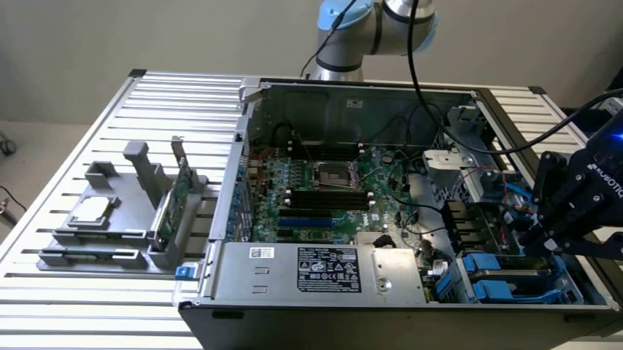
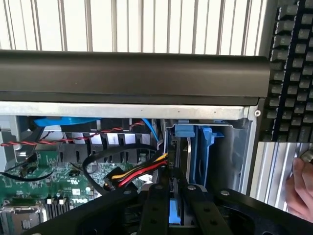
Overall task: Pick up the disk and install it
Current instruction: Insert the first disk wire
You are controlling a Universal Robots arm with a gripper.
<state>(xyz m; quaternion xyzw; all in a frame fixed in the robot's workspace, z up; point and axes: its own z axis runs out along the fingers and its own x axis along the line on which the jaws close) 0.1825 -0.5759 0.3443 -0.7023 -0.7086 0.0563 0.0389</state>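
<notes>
My gripper (image 1: pixel 547 237) hangs over the drive bays at the exterior view's right end of the open computer case (image 1: pixel 253 131). In the wrist view its black fingers (image 2: pixel 156 208) stand close together, clamped on a thin upright slab with a blue edge, the disk (image 2: pixel 175 211). The disk stands edge-on in line with a metal drive bay (image 2: pixel 193 147) that has blue plastic rails. The gripper body hides most of the disk.
Red, yellow and black cables (image 2: pixel 132 174) run beside the bay. A power supply (image 1: pixel 331 270) and motherboard (image 1: pixel 322 189) fill the case. A grey jig holds a silver chip (image 1: pixel 90 211) and a green card (image 1: pixel 175 197). A keyboard (image 2: pixel 293 73) and a person's hand (image 2: pixel 301 191) lie outside the case.
</notes>
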